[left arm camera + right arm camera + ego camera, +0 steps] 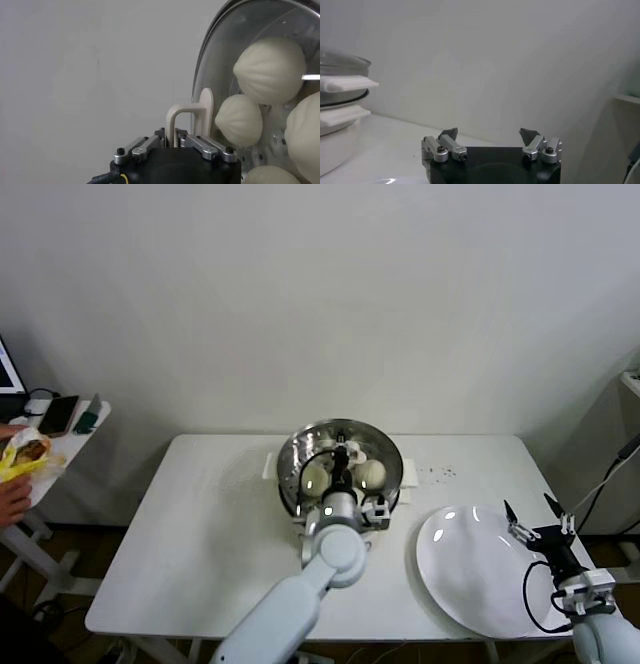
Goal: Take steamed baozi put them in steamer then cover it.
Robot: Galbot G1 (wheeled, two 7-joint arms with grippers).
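The steamer (pixel 292 456) stands at the table's far middle on its white base (pixel 335 142). The glass cover (pixel 385 452) lies on top of it, with the metal rim (pixel 206 60) resting on the pot. Through the glass I see several steamed baozi (pixel 270 67) (pixel 240 120) (pixel 372 474) inside. My left gripper (pixel 340 461) (pixel 172 139) is over the cover's centre. Its fingers are pressed against both sides of the white bar handle (pixel 192 114). My right gripper (pixel 535 519) (pixel 489 135) hangs open and empty over the right edge of the flat white plate (pixel 470 569).
The white plate lies at the table's front right. A small side table (pixel 60 429) at the far left holds a phone, and a person's hand (pixel 15 494) with food shows there. The steamer's side handles (pixel 345 83) stick out towards my right arm.
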